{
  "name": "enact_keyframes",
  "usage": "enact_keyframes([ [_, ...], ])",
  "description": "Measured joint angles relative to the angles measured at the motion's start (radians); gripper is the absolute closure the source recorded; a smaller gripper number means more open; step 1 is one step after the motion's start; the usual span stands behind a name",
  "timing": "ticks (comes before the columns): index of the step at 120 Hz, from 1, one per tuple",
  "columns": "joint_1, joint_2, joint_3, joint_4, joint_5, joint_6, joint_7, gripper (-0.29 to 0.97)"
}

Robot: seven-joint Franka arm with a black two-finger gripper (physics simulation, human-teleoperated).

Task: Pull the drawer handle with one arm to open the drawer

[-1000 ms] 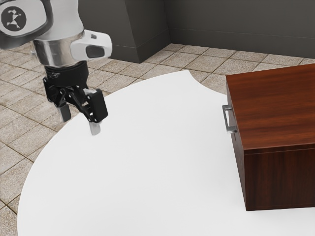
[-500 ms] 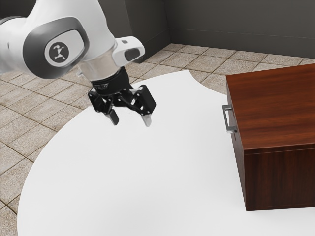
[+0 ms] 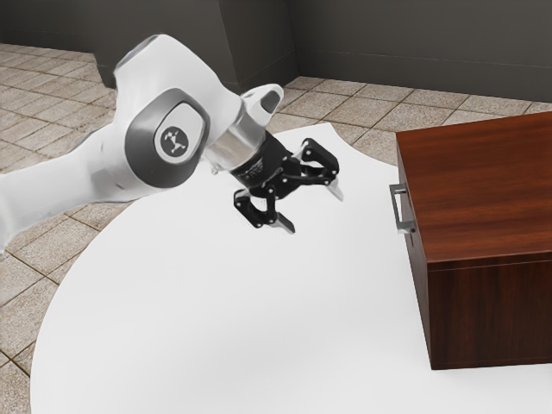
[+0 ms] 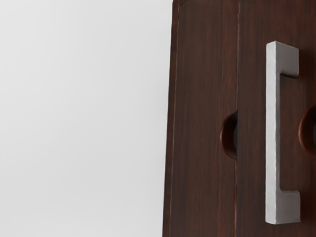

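Black jaws spread (midair); handle (image 3: 401, 210) untouched.

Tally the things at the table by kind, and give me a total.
wooden cabinet: 1
metal handle: 1
hand: 1
white table: 1
Total: 4

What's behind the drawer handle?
Dark wood drawer front, with two rounded recesses beside the grey handle. The front covers the drawer's inside, so contents cannot be seen.
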Motion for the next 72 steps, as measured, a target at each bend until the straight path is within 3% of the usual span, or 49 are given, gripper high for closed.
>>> enact_keyframes([
  [22,0.000,0.068,0.002,0.029,-0.047,0.078,-0.058,0.00],
  [72,-0.018,0.188,0.003,0.103,-0.058,0.127,-0.139,0.00],
])
